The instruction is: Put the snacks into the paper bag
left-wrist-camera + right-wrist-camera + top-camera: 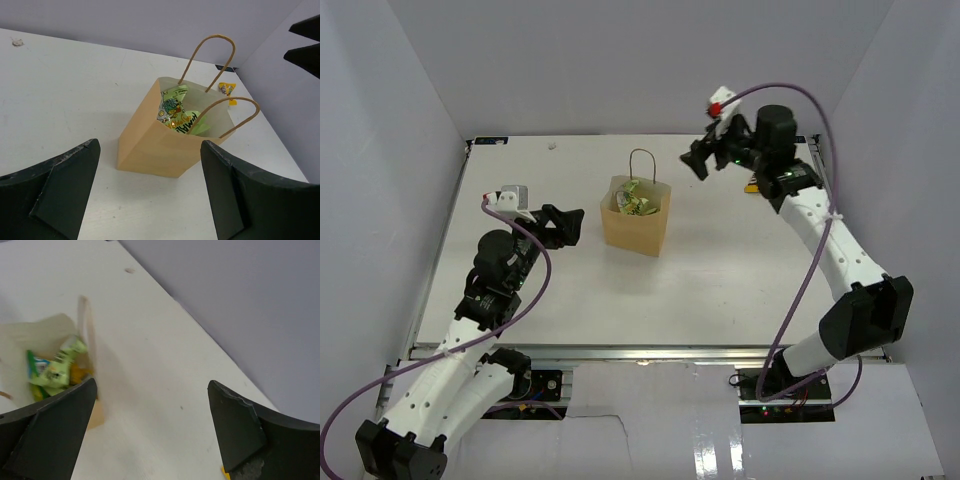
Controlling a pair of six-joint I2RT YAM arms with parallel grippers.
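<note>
Near the middle of the table (720, 285) your paper bag (636, 232) stood upright with its mouth open, and green and yellow snacks (179, 119) already lay inside it. The right wrist view was blurred, so you could not count them with any certainty. Your left gripper (567, 225) hovered just beside the bag's left wall, jaws spread wide and holding nothing. Your right gripper (700, 160) hung above the table just to the right of and behind the bag, its fingers likewise parted with nothing between them, so neither claw was carrying a packet. One yellow packet (227, 89) lay on the table at the far right, beyond the bag and close under your right arm. By that evidence you were between loads: most of the filling looked done, and this stray packet looked to be the one left. The next move probably belonged to the right arm, which sat nearest. It called for lowering the open jaws over the packet, pinching the flat wrapper cleanly off the surface, then carrying it over the bag's mouth and releasing it between the two looped handles (207, 60) without snagging them or tipping the light bag.
</note>
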